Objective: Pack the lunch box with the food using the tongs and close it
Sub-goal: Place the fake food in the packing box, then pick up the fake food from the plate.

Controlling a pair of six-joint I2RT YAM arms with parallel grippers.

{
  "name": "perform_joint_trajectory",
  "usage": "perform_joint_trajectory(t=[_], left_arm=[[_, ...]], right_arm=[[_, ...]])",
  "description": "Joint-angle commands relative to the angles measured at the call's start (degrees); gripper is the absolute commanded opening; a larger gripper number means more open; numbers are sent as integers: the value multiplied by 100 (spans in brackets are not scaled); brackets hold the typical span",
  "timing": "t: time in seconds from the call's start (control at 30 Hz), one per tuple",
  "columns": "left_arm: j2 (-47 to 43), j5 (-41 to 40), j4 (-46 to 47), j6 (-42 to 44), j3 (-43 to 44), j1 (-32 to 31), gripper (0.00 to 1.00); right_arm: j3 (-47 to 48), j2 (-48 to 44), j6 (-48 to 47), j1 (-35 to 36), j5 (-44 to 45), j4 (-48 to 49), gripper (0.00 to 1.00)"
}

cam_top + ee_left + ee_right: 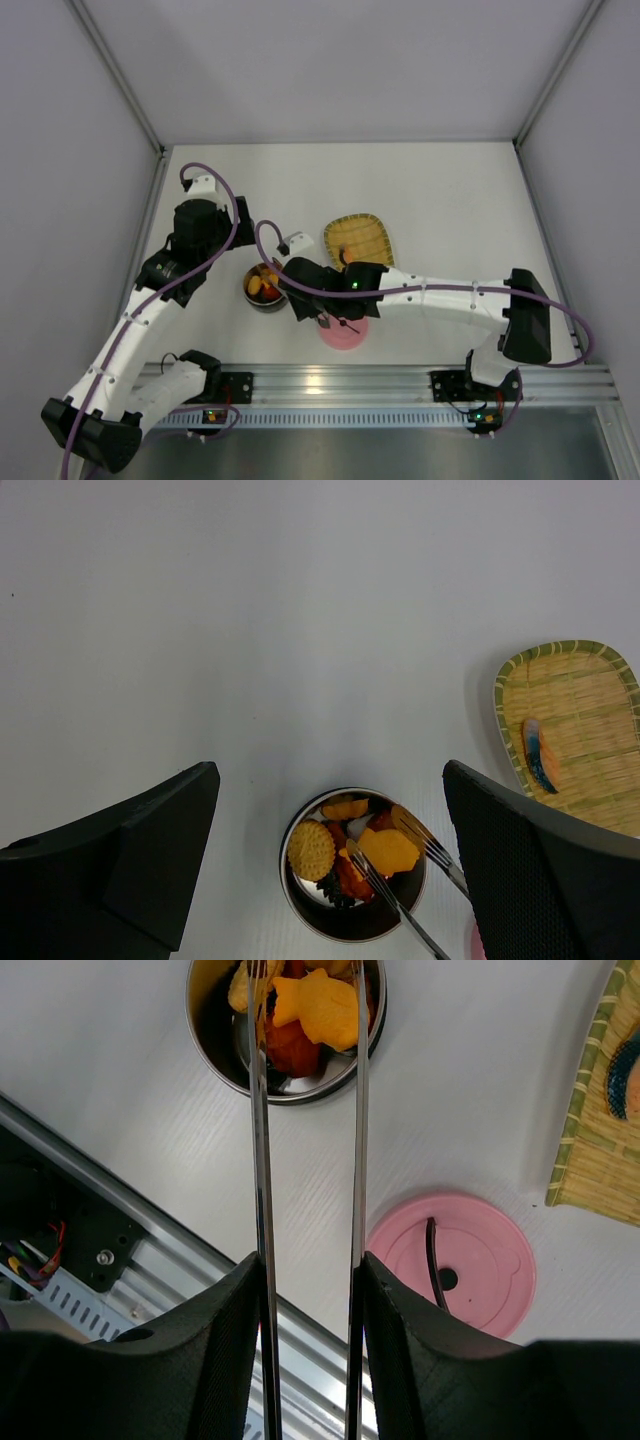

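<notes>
The steel lunch box [352,930] stands on the white table and holds several food pieces, among them a round biscuit [311,850]. My right gripper [310,1260] is shut on the tongs [258,1150], one arm against each finger. The tong tips reach into the lunch box [215,1045] on either side of a flat orange piece [322,1008] that lies on top of the other food. The same orange piece [388,850] shows between the tips in the left wrist view. My left gripper [330,770] hangs open above the box with nothing in it. The pink lid [490,1260] lies flat beside the box.
A yellow woven tray [368,230] sits behind the lid [345,335] and carries one orange and blue piece [541,756]. The aluminium rail [380,380] with both arm bases runs along the near edge. Grey walls enclose the table on three sides.
</notes>
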Motion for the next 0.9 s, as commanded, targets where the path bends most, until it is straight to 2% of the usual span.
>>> perform_joint_trajectory(t=[0.0, 0.3, 0.67, 0.87], left_arm=[[-12, -1, 75, -11, 5, 30, 98], [-13, -9, 75, -11, -4, 38, 99], [-13, 8, 83, -3, -4, 30, 98], [-12, 8, 92, -20, -4, 38, 99]], right_arm=[[310, -234, -4, 103, 282, -90, 41], [293, -400, 22, -152, 678, -310, 43], [-1385, -1849, 181, -1671, 757, -283, 44], [-1852, -1833, 181, -1989, 468, -29, 44]])
